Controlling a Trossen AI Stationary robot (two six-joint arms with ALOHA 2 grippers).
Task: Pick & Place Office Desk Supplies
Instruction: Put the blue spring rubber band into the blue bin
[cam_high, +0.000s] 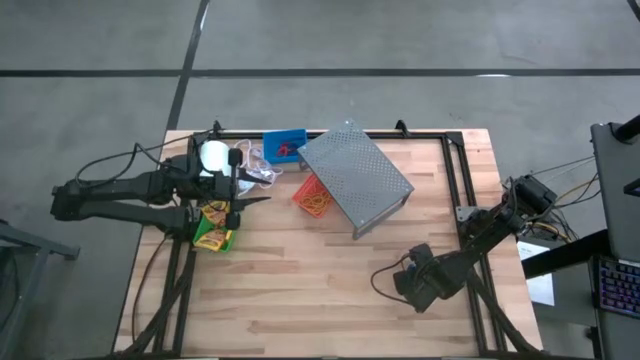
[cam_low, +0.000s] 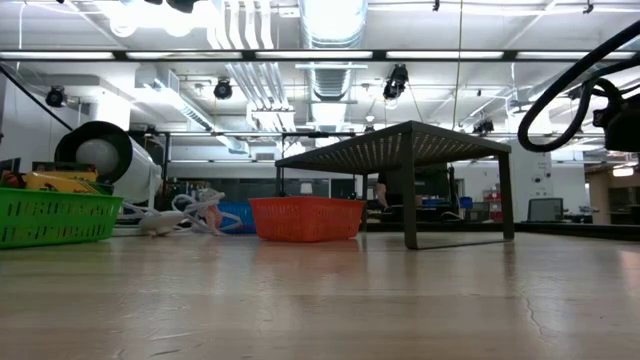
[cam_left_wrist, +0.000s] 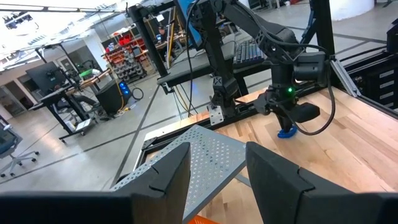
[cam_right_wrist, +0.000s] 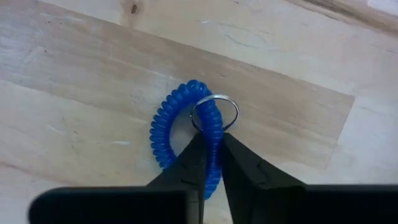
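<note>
A blue coiled ring band (cam_right_wrist: 180, 124) with a metal key ring (cam_right_wrist: 214, 112) lies on the wood near the table's right near part. My right gripper (cam_right_wrist: 211, 158) points down over it and is shut on it; in the high view the gripper (cam_high: 415, 285) hides the band. My left gripper (cam_left_wrist: 217, 171) is open and holds nothing. It hovers at the table's left (cam_high: 243, 193), high up and to the right of the green bin (cam_high: 213, 230). That bin holds yellow-and-green crayon boxes (cam_high: 215, 213). The red-orange bin (cam_high: 312, 195) and blue bin (cam_high: 284, 146) stand by the grey rack. My right gripper pinches the blue ring band between its two fingers on the stretch of coil (cam_right_wrist: 213, 140) just below the key ring. The fingers come from above, pointing down. The rest of the band seems to lie flat on the table; from the left wrist view it shows under the gripper (cam_left_wrist: 286, 132).
The grey perforated rack (cam_high: 355, 178) stands on its legs at the far middle, beside the red-orange bin. A white roll (cam_high: 213, 156) with white cord (cam_high: 255, 170) sits at the far left. Bare wood (cam_high: 310, 290) spans the table's near half. Black frame rails (cam_high: 455, 190) line the edges.
</note>
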